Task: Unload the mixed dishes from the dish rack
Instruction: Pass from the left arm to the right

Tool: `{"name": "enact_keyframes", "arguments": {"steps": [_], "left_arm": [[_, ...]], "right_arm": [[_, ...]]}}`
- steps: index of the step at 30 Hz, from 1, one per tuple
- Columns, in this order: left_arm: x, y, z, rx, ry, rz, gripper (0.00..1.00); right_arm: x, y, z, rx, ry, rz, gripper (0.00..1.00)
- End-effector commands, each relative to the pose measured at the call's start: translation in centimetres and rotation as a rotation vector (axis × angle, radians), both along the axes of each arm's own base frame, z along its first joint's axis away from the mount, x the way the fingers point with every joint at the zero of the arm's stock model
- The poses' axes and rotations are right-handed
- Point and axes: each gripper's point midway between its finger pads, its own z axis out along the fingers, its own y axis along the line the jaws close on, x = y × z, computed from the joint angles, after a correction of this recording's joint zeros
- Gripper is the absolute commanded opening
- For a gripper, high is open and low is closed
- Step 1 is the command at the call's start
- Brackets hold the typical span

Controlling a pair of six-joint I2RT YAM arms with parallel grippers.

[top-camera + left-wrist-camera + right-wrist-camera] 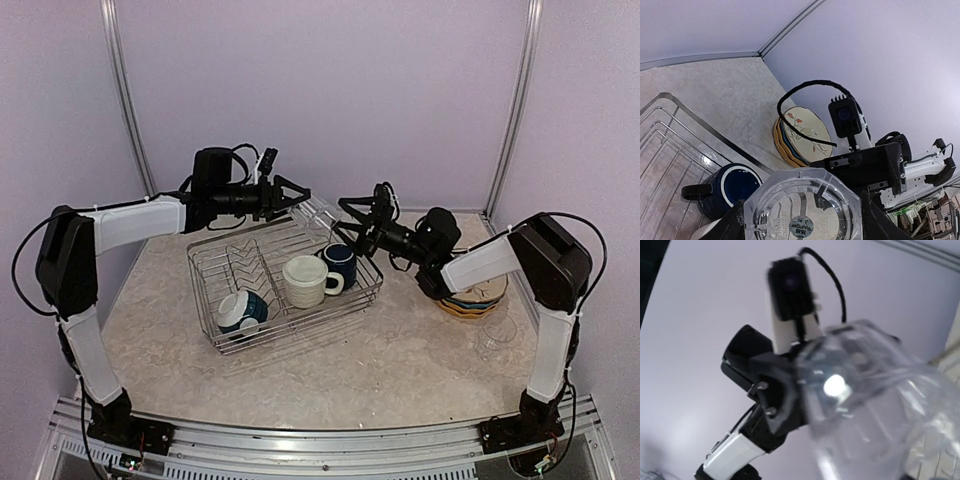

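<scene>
My left gripper [298, 200] is shut on a clear glass [318, 212], held on its side above the far edge of the dish rack [210, 265]. The left wrist view shows the glass's base [802, 207] between my dark fingers. My right gripper [345, 222] faces it from the right, open, with its fingertips at the glass's other end. In the right wrist view the glass [875, 405] looms blurred and my own fingers do not show. A cream mug [303, 280], a navy mug [342, 262] and a teal-and-white bowl [240, 310] remain in the rack.
A stack of plates [470, 303], the bird-pattern one [807, 131] on top, lies on the table under the right arm. Another clear glass [497, 335] stands near the right edge. Walls close in at the back and both sides.
</scene>
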Motion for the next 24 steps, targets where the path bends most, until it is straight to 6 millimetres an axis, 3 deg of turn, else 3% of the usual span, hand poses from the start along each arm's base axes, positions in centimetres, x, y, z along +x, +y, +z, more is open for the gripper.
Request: {"name": "enact_keyframes", "arguments": {"steps": [1,9,15,21,24], "left_arm": [[-2.1,-0.1,5.3,-0.119,-0.197,-0.123,0.03],[-3.3,-0.5,5.1,-0.156,-0.173,-0.208,0.02],[-4.2,-0.5,4.7,-0.146,-0.192,-0.237,0.02],[-3.8,-0.2,3.6,-0.104,-0.217,-0.199,0.02],[-3.5,-0.5,3.0,-0.082,-0.223,-0.181,0.02]], "right_arm": [[-1.9,0.4,1.4,0.095,-0.051,0.089,0.77],[-2.6,0.1,1.9,0.097,-0.103,0.09,0.58],[-3.0,0.1,2.6,0.07,-0.154,0.085,0.59],[-3.8,-0.7,3.5,0.135,-0.158,0.101,0.59],[-4.0,-0.9,3.6,0.144,-0.152,0.1,0.54]]}}
